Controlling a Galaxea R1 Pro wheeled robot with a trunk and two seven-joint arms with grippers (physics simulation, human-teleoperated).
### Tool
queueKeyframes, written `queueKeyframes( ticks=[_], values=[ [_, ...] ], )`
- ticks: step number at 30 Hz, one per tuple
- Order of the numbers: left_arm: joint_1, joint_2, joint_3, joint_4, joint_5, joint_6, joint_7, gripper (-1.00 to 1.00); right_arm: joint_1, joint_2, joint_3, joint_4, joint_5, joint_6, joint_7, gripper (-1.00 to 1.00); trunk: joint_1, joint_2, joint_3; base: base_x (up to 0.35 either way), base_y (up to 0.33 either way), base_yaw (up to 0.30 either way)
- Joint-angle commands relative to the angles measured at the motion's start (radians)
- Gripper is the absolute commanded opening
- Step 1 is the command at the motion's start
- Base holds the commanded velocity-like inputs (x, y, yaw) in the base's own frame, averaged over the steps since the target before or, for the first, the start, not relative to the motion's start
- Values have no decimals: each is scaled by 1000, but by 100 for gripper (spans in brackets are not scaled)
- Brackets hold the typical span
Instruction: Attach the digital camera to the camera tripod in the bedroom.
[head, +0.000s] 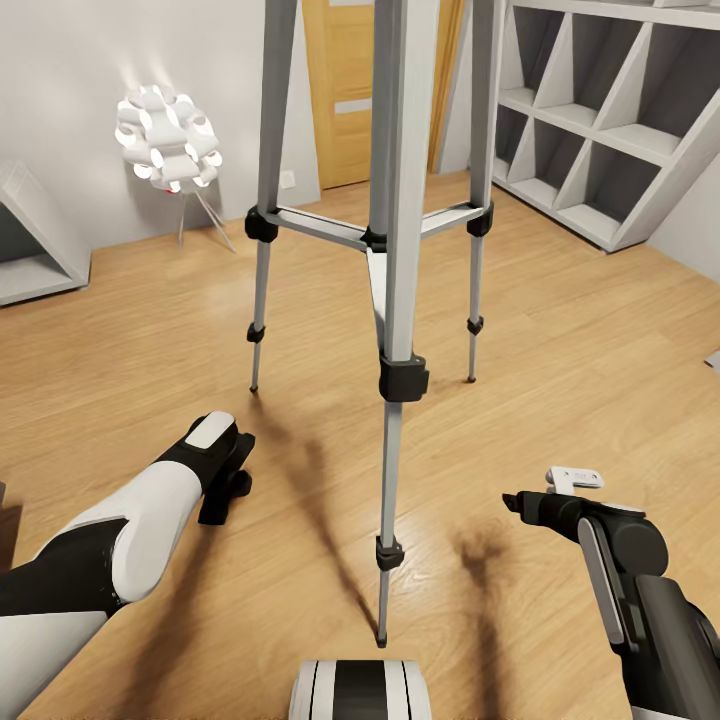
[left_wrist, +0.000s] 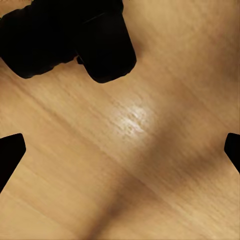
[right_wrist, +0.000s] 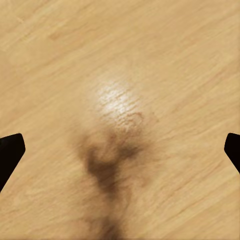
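Observation:
The camera tripod (head: 400, 300) stands on the wood floor straight ahead, three silver legs with black joints; its head is cut off above the head view. My left gripper (head: 225, 495) hangs low over the floor, left of the nearest leg. In the left wrist view its fingers (left_wrist: 10, 155) are wide apart and open, and a black lump shows at the top left. My right gripper (head: 520, 503) is right of that leg, open (right_wrist: 120, 150) over bare floor.
A white floor lamp (head: 165, 135) stands at the back left by a low grey shelf (head: 30, 250). A wooden door (head: 345, 90) is behind the tripod. A grey shelving unit (head: 610, 120) fills the back right. My base (head: 360, 690) is at the tripod's near foot.

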Motion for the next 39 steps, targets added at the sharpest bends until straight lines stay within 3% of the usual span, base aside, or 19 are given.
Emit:
queueKeyframes(
  ticks=[1,22,32,39],
  values=[
    [0,0,1,-2,2,5,6,100,-1,0,-1,-1,2,4,6,100,0,0,-1,0,0,0],
    [-4,0,4,-8,2,-63,3,100,3,1,1,-2,2,4,6,100,0,0,-1,0,0,0],
    [-8,6,2,-43,-4,-126,3,100,3,0,-3,-1,2,4,6,100,4,-3,-39,0,0,0],
    [-10,2,3,-49,-48,-159,3,100,3,0,-4,-1,2,4,6,100,7,-4,-59,0,0,0]
  ],
)
